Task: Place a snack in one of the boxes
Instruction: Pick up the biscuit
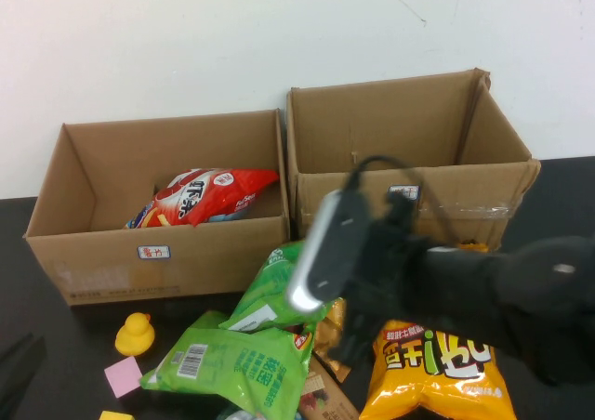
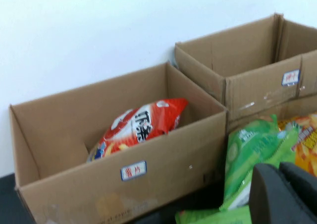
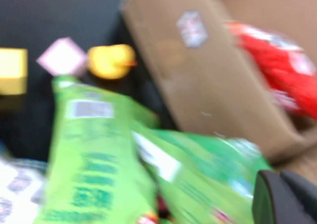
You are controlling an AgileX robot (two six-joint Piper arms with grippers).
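Note:
Two open cardboard boxes stand side by side at the back. The left box [image 1: 102, 253] holds a red snack bag [image 1: 200, 197]; nothing shows inside the right box [image 1: 465, 192]. In front lie two green snack bags [image 1: 232, 364] [image 1: 279, 285] and an orange snack bag [image 1: 437, 369]. My right arm [image 1: 372, 271] reaches in from the right, over the green and orange bags. Its right gripper [image 3: 281, 182] is shut and empty above a green bag [image 3: 198, 169]. My left gripper [image 2: 280, 177] is shut and empty, high at the front left, facing the left box [image 2: 124, 184].
A yellow rubber duck [image 1: 136, 334], a pink note [image 1: 123, 375] and a yellow block [image 1: 116, 416] lie on the black table in front of the left box. A brown packet [image 1: 325, 397] pokes out under the green bags. A white wall rises behind the boxes.

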